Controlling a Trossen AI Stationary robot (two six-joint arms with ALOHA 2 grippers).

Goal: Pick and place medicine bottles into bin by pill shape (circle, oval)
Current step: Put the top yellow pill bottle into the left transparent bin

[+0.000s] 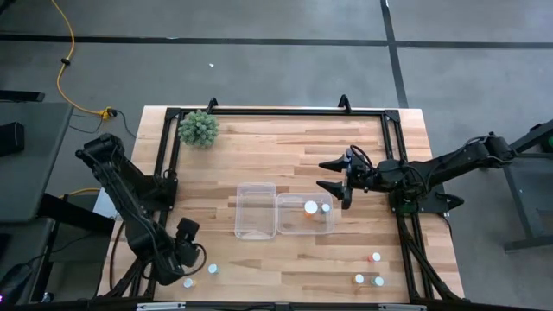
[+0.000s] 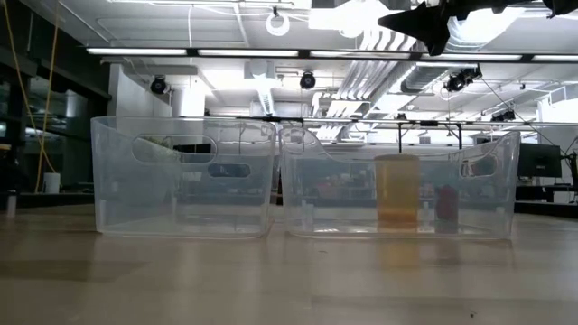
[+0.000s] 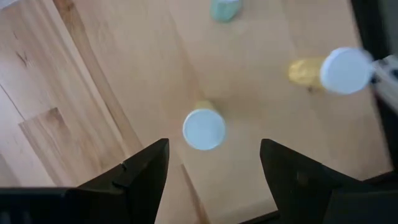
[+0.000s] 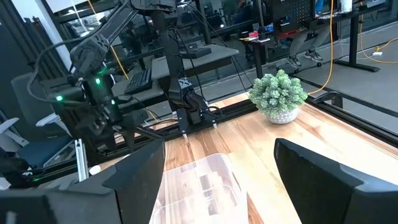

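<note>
Near the table's front left corner my left gripper points down, open, over a white-capped medicine bottle that stands on the wood between its fingers without touching them. Two more bottles stand close by. My right gripper hangs open and level above the far side of the right clear bin, which holds two bottles. In the low view an orange bottle stands upright on that bin's floor. The left clear bin adjoins it.
Three more bottles stand near the table's front right. A fuzzy green plant ball sits at the far left corner. A black frame rail runs round the table's edges. Bare wood lies in front of the bins.
</note>
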